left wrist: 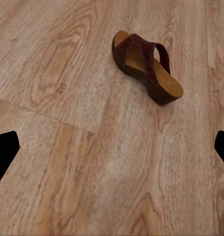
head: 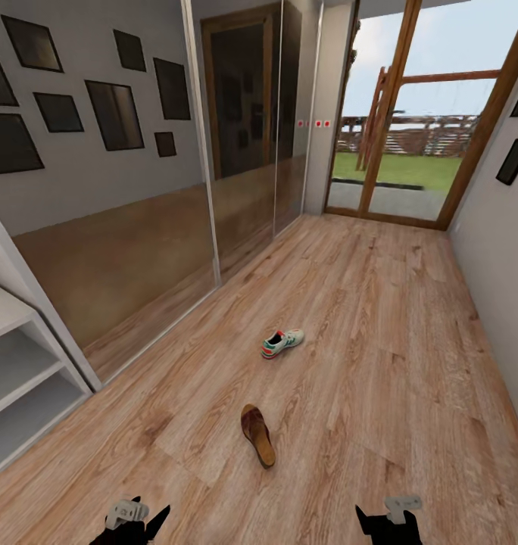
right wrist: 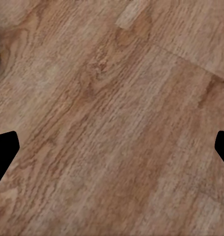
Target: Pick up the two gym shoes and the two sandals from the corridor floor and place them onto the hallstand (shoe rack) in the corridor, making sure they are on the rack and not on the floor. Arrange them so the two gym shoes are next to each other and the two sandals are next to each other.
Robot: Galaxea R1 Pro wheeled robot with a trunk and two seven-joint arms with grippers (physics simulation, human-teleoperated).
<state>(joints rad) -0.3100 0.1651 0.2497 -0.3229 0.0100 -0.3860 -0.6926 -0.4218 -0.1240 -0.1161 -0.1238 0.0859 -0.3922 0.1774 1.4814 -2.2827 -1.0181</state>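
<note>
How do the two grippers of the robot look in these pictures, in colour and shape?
In the head view, the left gripper and the right gripper are black with pointed, wedge-like fingers. Each carries a small pale grey block on top. In the wrist views the fingers show as plain black tapered shapes. No cables or markings are visible.

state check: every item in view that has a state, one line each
sandal: on the corridor floor, lying flat, sole down, not held
gym shoe: on the floor farther down the corridor, upright on its sole, not held
hallstand: the visible tiers carry no shoes
left tool: open, holding nothing, above the floor
right tool: open, holding nothing, above the floor
</note>
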